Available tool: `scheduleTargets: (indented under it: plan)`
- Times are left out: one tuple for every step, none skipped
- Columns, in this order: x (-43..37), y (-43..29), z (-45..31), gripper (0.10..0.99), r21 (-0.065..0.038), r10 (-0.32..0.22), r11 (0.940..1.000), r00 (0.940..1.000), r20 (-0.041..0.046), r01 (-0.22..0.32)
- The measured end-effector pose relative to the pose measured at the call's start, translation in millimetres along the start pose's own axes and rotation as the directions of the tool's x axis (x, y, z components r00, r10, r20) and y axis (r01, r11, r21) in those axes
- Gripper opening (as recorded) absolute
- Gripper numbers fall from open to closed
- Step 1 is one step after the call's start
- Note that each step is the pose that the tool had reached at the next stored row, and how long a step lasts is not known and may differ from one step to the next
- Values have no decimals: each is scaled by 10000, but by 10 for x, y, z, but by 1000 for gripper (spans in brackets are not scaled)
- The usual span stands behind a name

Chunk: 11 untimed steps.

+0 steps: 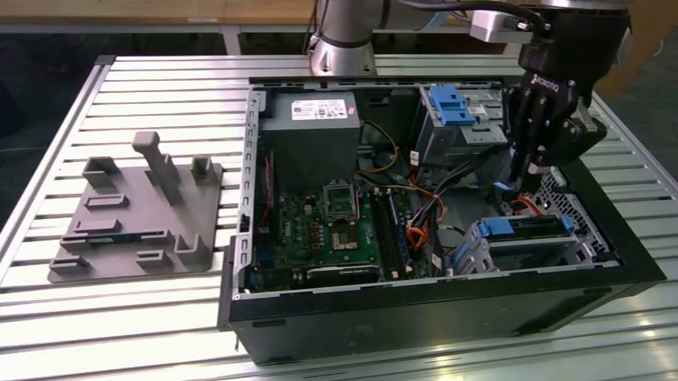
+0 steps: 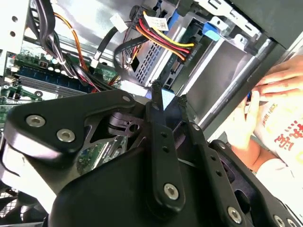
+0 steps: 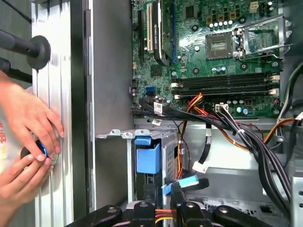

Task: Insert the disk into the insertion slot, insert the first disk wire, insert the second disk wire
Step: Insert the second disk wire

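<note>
The disk (image 1: 533,228), silver in its blue carrier (image 3: 147,158), lies inside the insertion slot (image 1: 529,252), the low metal cage at the case's corner on the exterior view's right. My gripper (image 1: 519,181) hangs just behind it, inside the case. Its jaws are part open, short of the pale blue plug (image 3: 188,182) of a black disk wire; the plug (image 2: 165,99) also shows between the tips of the gripper (image 2: 168,94). A red, yellow and black wire bundle (image 2: 163,40) ends in a black plug at the disk's end (image 2: 222,71). I cannot tell whether that plug is seated.
A person's hands (image 3: 28,123) rest on the slatted table beside the case wall (image 3: 90,94). The taller bay with a blue latch (image 1: 456,107), the power supply (image 1: 313,119) and the motherboard (image 1: 329,230) surround the gripper. Loose cables (image 3: 236,132) cross the case floor. A grey fixture plate (image 1: 132,218) lies at the exterior view's left.
</note>
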<state>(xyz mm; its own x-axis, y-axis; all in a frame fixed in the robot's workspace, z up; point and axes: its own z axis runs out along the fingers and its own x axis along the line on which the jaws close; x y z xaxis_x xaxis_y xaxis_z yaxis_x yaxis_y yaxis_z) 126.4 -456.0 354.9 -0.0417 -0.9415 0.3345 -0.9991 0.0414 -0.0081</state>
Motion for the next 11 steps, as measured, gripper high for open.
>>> scheduleTargets:
  plan:
    - [-5, 10, -12, 278, 49, 41, 10000, 10000, 6, -41]
    - [-8, 23, -15, 278, 77, 77, 9999, 10000, 6, -77]
    - [-9, 39, -16, 278, 91, 112, 9999, 9999, 5, -112]
    - [-9, 58, -16, 278, 104, 139, 9998, 9999, 8, -139]
    - [-8, 82, -16, 278, 125, 157, 9998, 9999, 8, -157]
    - [-7, 112, -16, 278, 140, 169, 9998, 9999, 8, -169]
    - [-6, 145, -15, 278, 149, 174, 9997, 9998, 9, -174]
    - [-4, 159, -12, 278, 149, 175, 9997, 9998, 11, -175]
    - [4, 162, -8, 278, 154, 163, 9997, 9999, 8, -163]
    - [8, 162, -4, 278, 170, 116, 9998, 9999, 11, -116]
    - [7, 162, -3, 278, 206, 18, 9998, 10000, 12, -18]
